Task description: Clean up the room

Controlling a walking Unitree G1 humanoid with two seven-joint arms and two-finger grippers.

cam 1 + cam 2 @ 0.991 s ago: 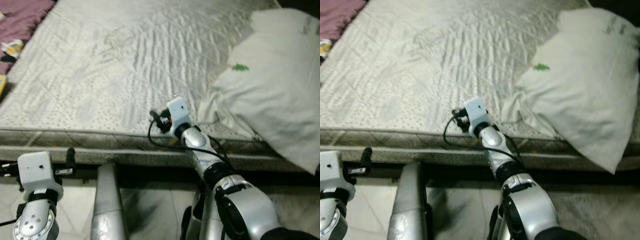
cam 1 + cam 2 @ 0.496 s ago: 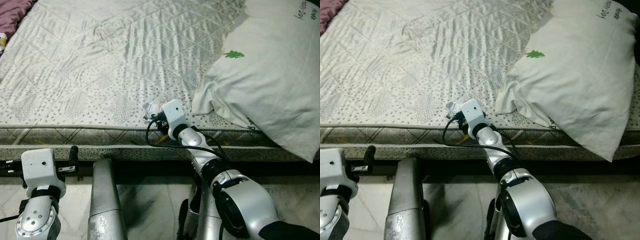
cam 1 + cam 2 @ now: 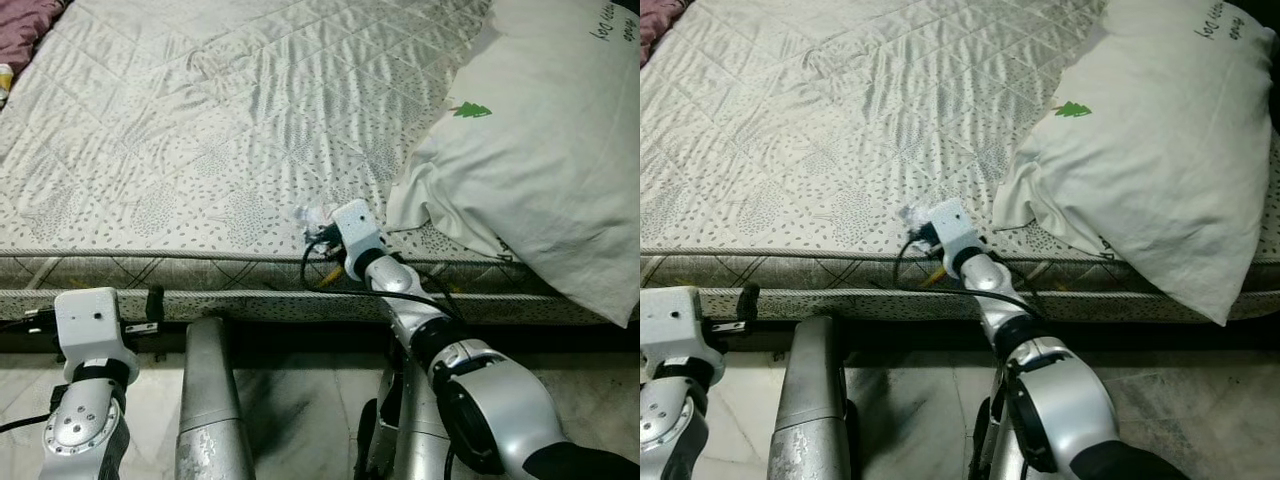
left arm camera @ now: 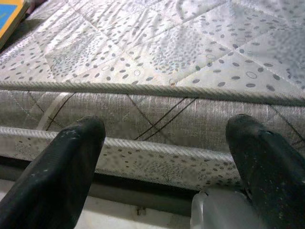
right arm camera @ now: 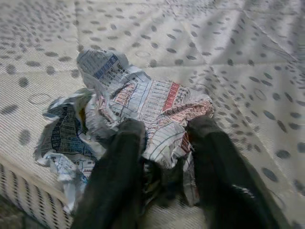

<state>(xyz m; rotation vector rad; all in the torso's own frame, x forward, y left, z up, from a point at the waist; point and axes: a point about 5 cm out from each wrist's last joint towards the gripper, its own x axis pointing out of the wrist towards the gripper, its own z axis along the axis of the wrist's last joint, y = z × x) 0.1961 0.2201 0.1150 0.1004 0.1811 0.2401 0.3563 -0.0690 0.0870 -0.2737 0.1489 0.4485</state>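
One crumpled printed paper wad (image 5: 128, 107) lies on the mattress (image 3: 200, 130) at its near edge, close to the pillow's (image 3: 540, 170) near corner. Right gripper (image 5: 159, 143) is over that edge, its two black fingers (image 5: 119, 157) closed around the wad's lower folds; the paper bulges out between and beyond them.

Judgement on the grip: hold looks partial, since loose flaps hang free toward the mattress side. Best to keep the squeeze firm and lift straight up off the quilting before swinging away, so the flaps do not drag or tear out.

Left gripper (image 4: 167, 157) hangs low facing the mattress's side wall, fingers spread apart, nothing between them.

Count: 1 paper wad, 1 pillow, 1 mattress, 2 grippers. A book corner (image 4: 12, 14) shows at the mattress's far left edge.
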